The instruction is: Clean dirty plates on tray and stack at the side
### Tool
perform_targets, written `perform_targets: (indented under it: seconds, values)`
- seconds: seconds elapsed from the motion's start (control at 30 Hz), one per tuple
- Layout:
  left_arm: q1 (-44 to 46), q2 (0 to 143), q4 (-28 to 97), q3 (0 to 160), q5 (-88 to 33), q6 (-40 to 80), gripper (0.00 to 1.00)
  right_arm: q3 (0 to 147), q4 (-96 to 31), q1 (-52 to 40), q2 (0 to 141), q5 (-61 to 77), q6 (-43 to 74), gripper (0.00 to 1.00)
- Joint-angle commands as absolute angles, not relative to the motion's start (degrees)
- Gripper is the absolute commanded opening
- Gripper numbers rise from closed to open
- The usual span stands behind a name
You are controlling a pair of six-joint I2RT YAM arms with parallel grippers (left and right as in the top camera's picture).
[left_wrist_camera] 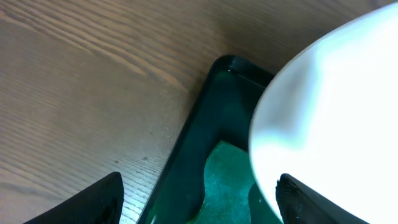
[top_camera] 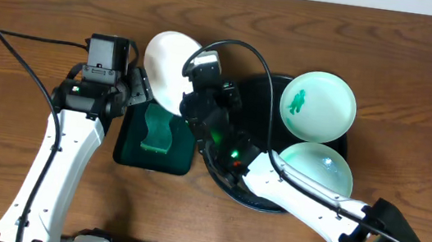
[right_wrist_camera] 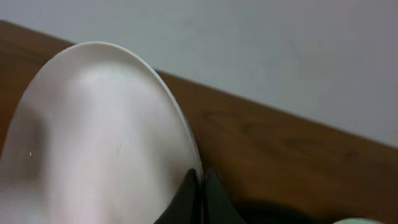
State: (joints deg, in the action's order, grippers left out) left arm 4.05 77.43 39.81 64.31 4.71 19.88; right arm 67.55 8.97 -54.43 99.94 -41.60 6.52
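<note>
As it tilts, the white plate (top_camera: 165,67) looks spotless.

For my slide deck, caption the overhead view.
Right tool holds a white plate over the green tray; two plates sit on the black tray.

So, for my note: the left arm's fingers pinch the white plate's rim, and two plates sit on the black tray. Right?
No: the right arm's fingers pinch the white plate by its rim, as the right wrist view shows. The rest holds.
</note>
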Motion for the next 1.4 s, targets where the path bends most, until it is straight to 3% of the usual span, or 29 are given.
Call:
perform_targets:
  seconds: [0.0, 0.47, 0.8, 1.0, 1.37]
  values:
    - [3.9, 77.5, 39.8, 64.8, 5.6, 20.2, 0.79, 68.6, 7.8, -53.8, 100.0, -39.8, 13.9, 0.01]
    - [3.9, 77.5, 39.8, 64.8, 5.6, 20.2, 0.79, 68.6, 7.0, -50.6, 99.9, -31.7, 14.9, 0.01]
    - [3.9, 77.5, 39.8, 64.8, 5.6, 20.2, 0.79, 68.6, 0.9, -46.2, 94.1, -23.4, 22.1, 0.01]
    - [3.9, 77.5, 39.8, 64.8, 5.6, 20.2, 0.79, 68.6, -5.8, -40.4, 90.2, -18.1, 29.7, 0.01]
    - [3.9, 77.5, 39.8, 64.8, 5.6, 20.2, 0.79, 68.6, -17.9, -26.3, 87.4, -5.4, 30.2, 0.01]
